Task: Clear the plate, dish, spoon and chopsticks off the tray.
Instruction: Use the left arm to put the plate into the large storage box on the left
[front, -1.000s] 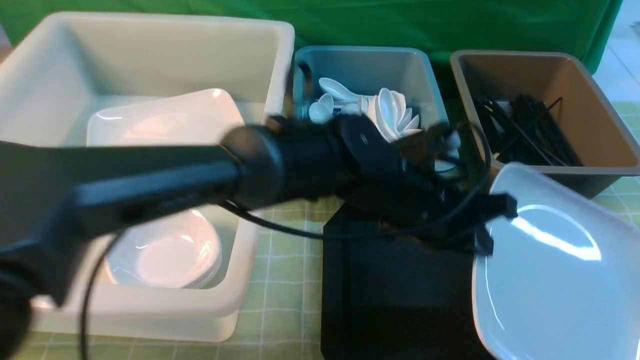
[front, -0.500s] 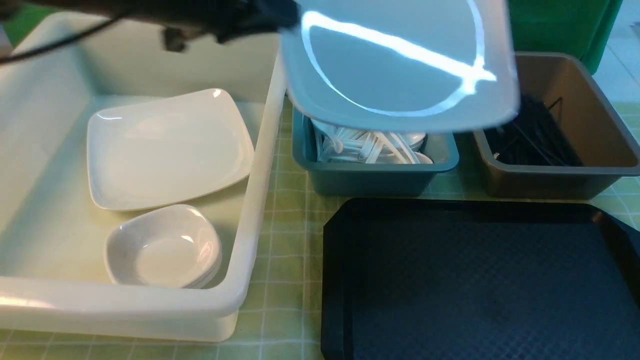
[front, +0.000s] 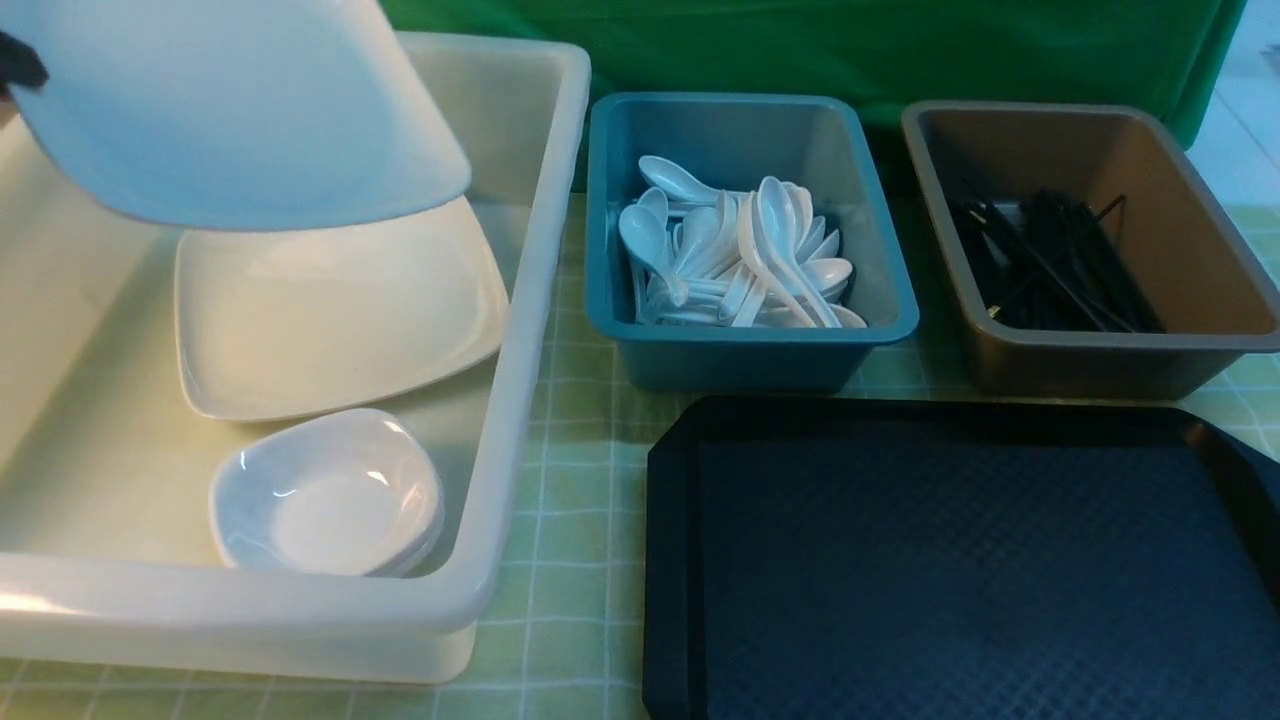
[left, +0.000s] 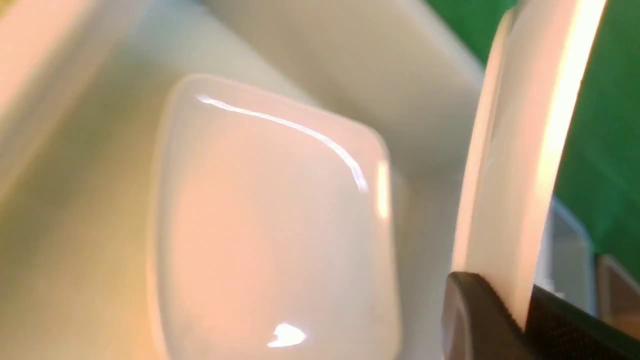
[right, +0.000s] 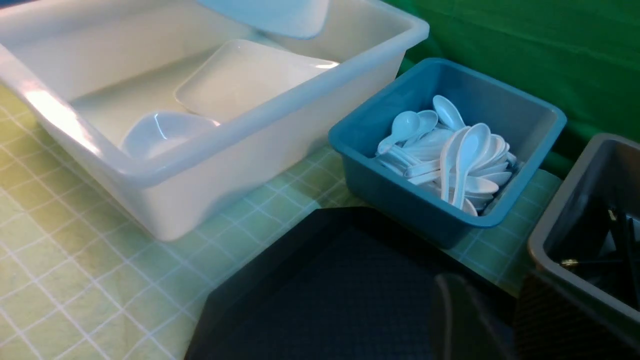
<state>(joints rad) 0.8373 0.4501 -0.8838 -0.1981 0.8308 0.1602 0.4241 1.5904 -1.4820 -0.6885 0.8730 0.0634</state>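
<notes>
At far left the left claw is clamped on one edge of the plate, holding it tilted in the air over the white tub, above a second plate lying flat inside with stacked dishes just beside its near edge. Further right on the counter a blue tub holds a heap of spoons, and a brown tub holds the chopsticks. The tray lies in front of those two tubs, and over its near right part the right claw hangs with its jaws somewhat apart, gripping nothing.
</notes>
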